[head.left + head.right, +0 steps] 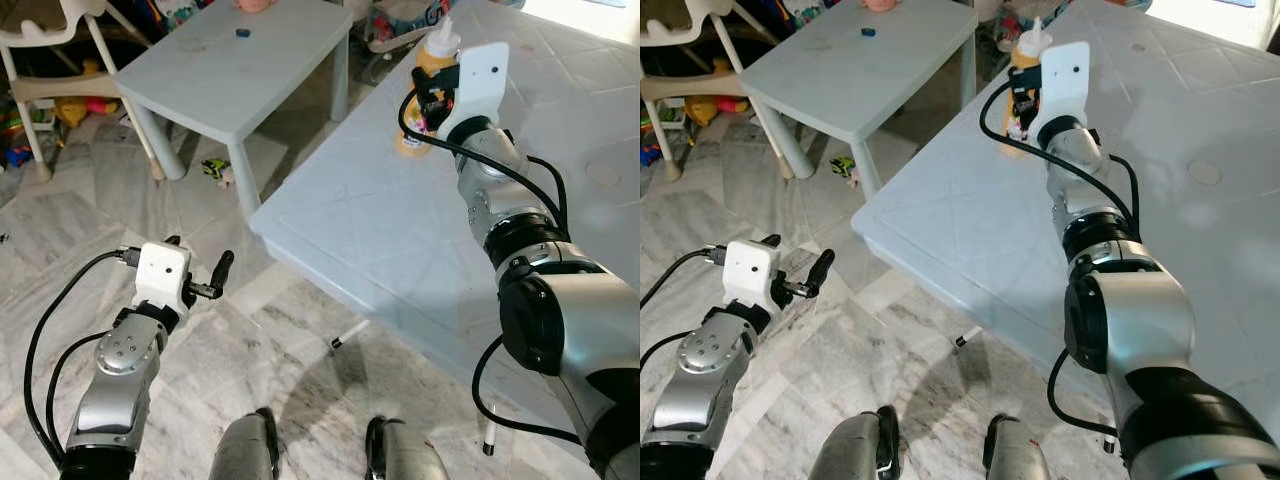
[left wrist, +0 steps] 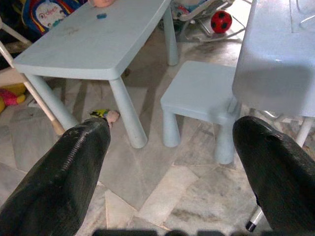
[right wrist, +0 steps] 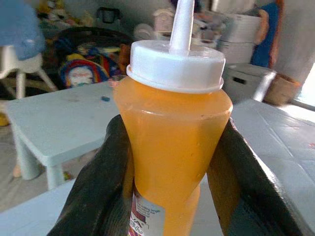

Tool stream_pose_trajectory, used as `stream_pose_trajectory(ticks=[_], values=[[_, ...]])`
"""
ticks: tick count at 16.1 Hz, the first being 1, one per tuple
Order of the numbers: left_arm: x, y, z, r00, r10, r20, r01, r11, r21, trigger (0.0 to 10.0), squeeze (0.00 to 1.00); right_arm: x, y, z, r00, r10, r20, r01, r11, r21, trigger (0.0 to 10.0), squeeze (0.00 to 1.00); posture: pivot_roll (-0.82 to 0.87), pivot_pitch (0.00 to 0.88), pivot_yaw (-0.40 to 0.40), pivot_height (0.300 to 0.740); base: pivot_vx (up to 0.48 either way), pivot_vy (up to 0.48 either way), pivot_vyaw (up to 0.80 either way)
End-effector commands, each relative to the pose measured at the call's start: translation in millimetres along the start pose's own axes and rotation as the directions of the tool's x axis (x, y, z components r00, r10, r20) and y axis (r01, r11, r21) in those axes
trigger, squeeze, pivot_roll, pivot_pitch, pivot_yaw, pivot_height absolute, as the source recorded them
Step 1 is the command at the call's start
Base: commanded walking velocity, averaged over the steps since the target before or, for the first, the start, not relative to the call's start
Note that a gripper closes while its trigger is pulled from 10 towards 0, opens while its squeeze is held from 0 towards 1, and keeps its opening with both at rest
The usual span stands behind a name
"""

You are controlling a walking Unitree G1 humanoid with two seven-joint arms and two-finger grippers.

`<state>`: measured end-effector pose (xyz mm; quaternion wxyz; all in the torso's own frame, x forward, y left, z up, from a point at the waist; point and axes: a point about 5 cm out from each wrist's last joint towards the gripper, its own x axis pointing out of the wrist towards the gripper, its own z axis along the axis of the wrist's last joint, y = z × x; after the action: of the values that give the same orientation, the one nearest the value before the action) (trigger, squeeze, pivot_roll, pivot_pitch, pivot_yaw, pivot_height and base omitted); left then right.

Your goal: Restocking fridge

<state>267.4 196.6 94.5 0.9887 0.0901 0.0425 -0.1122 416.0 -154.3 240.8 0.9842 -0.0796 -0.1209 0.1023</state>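
Observation:
An orange squeeze bottle (image 3: 172, 142) with a white nozzle cap (image 1: 441, 44) stands upright near the far left edge of the big pale blue table (image 1: 380, 230). My right gripper (image 1: 425, 105) reaches out over the table to it. Its two black fingers (image 3: 101, 182) press against both sides of the bottle's body, shut on it. My left gripper (image 1: 198, 255) hangs low over the marble floor beside the table's near corner, open with nothing between its fingers (image 2: 74, 172).
A smaller pale blue table (image 1: 240, 80) stands to the left with a matching stool (image 2: 202, 91) beside it. A white chair (image 1: 40, 40) and toys crowd the far left; a small toy (image 1: 215, 170) lies on the floor. My legs (image 1: 250, 450) stand on marble tiles.

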Motion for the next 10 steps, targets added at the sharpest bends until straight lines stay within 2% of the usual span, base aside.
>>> stream_pose_trajectory(ticks=[1,3,5,6,7,8,9,10], values=[[1.0,3.1,-4,1.000,0.027,-0.013,-0.027,1.000,0.005,10.0,0.00,4.4,5.0,15,0.997,0.047,0.067,-0.045,0.999,-0.026,10.0,0.00,0.06,0.149,0.062,0.740,0.000,0.000,0.00],[8.3,3.0,-1,0.999,0.040,-0.010,-0.039,0.999,0.018,10.0,0.00,5.6,10.4,21,0.990,0.104,0.098,-0.101,0.994,-0.030,10.0,0.00,0.04,0.137,0.068,0.740,0.000,0.000,0.00],[15.8,3.4,5,0.999,0.051,0.015,-0.051,0.999,0.011,10.0,0.00,1.0,16.9,20,0.977,0.159,0.144,-0.161,0.987,0.007,10.0,0.00,0.03,0.124,0.069,0.740,0.000,0.000,0.00],[17.6,3.5,6,0.998,0.067,0.023,-0.067,0.998,0.005,10.0,0.00,-5.9,21.7,16,0.969,0.184,0.165,-0.190,0.982,0.020,10.0,0.00,0.01,0.113,0.061,0.740,0.000,0.000,0.00],[18.6,1.2,4,0.995,0.101,0.021,-0.102,0.995,0.008,10.0,0.00,-21.7,21.1,5,0.975,0.138,0.174,-0.155,0.984,0.086,10.0,0.00,0.00,0.100,0.038,0.740,0.000,0.000,0.00],[18.7,0.7,3,0.994,0.108,0.020,-0.108,0.994,0.008,10.0,0.00,-24.8,20.6,3,0.976,0.126,0.175,-0.145,0.984,0.099,5.8,0.00,0.00,0.100,0.038,0.740,0.000,0.000,0.00],[17.1,-2.2,-1,0.992,0.123,0.011,-0.123,0.992,-0.019,10.0,0.00,-40.8,21.8,-7,0.983,0.075,0.167,-0.102,0.982,0.161,2.0,0.00,-0.02,0.083,0.024,0.740,0.000,0.000,0.00],[14.7,-6.2,-6,0.991,0.131,-0.004,-0.131,0.990,-0.055,10.0,0.00,-54.8,22.0,-19,0.990,0.029,0.135,-0.057,0.976,0.208,1.3,0.00,-0.04,0.074,0.022,0.740,0.000,0.000,0.00]])
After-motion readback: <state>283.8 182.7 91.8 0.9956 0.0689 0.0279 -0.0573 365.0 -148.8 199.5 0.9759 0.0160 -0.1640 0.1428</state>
